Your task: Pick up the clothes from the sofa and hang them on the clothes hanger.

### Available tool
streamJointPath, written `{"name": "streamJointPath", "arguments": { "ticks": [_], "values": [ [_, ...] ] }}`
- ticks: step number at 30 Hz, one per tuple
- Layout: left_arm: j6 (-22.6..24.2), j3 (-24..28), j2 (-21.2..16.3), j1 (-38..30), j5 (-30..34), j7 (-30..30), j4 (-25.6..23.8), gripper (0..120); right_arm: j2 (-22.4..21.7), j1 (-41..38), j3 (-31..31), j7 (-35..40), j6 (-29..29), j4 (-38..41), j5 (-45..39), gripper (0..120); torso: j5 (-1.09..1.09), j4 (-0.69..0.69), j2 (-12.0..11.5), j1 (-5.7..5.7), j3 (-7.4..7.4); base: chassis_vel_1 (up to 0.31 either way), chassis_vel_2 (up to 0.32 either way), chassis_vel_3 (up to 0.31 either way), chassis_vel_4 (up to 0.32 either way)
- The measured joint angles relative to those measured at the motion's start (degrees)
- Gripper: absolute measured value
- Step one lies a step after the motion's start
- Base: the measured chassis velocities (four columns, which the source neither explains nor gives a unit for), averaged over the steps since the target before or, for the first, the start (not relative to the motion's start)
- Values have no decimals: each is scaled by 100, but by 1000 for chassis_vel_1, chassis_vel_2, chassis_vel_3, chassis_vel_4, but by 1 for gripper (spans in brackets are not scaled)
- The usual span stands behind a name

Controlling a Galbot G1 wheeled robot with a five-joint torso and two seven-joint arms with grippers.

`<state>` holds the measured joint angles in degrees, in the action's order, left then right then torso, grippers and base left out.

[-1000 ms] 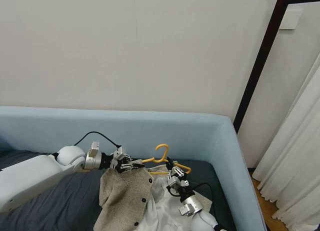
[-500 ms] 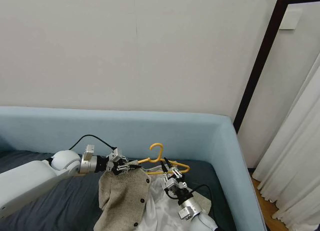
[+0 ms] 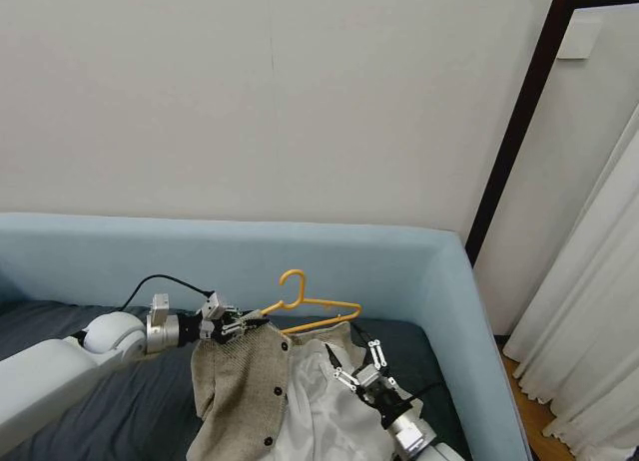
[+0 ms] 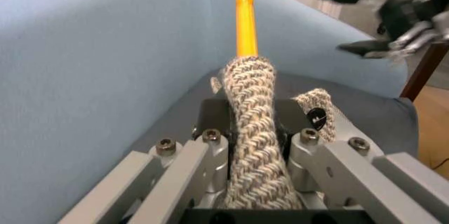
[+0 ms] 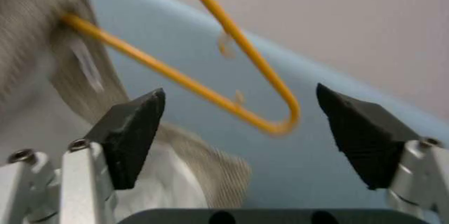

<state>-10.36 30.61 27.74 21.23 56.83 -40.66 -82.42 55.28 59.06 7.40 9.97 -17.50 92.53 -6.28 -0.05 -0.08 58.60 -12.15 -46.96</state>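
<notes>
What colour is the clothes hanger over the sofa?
Orange-yellow. The hanger shows best in the head view, bright against the pale blue sofa back.

Right wrist view. We see the right tool (image 5: 242,121) with its 2 black pads (image 5: 133,134) spread wide apart. Between them, farther off, lies the rounded end of the orange hanger (image 5: 242,50), touching neither pad. 1 of its 2 rods runs into the knitted garment (image 5: 35,19) beside the one pad; a white cloth (image 5: 165,187) lies below it. Behind are the light blue sofa (image 5: 329,182) and a pale wall (image 5: 350,13).
</notes>
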Motion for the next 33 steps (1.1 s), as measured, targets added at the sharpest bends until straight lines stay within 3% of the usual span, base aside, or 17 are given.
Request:
{"name": "streamJointPath", "arguments": {
  "ticks": [3,9,12,18,21,25,33],
  "values": [
    [-13,-297,-72,450,0,96,-183,10,-42,-337,29,-367,216,-740,-746,98,1,2,0,0,0,0,0,0,0],
    [-49,-732,-165,1050,-39,172,-355,10,244,-1151,280,-847,420,-2004,-1150,100,0,2,0,0,-1,0,0,0,0],
    [-53,-804,-188,1138,-40,185,-396,10,334,-1372,372,-919,450,-2257,-1155,100,0,3,0,0,-1,0,0,0,0],
    [-63,-1146,-276,1507,-24,240,-611,10,838,-2284,823,-1251,620,-3489,-1289,100,1,4,0,0,-1,0,0,0,0],
    [-66,-1564,-324,1854,-15,249,-737,10,1050,-2534,956,-1412,901,-3969,-1658,100,-2,-1,0,-1,-1,0,0,0,0],
    [-108,-2121,-412,2350,-47,188,-891,10,1376,-2643,894,-1432,1052,-4420,-1548,100,1,1,0,0,-1,0,0,0,0],
    [-161,-2308,-533,2503,-56,134,-980,10,1791,-2777,882,-1580,900,-5055,-1007,100,-1,0,0,-1,0,0,0,0,0]
  ]
}}
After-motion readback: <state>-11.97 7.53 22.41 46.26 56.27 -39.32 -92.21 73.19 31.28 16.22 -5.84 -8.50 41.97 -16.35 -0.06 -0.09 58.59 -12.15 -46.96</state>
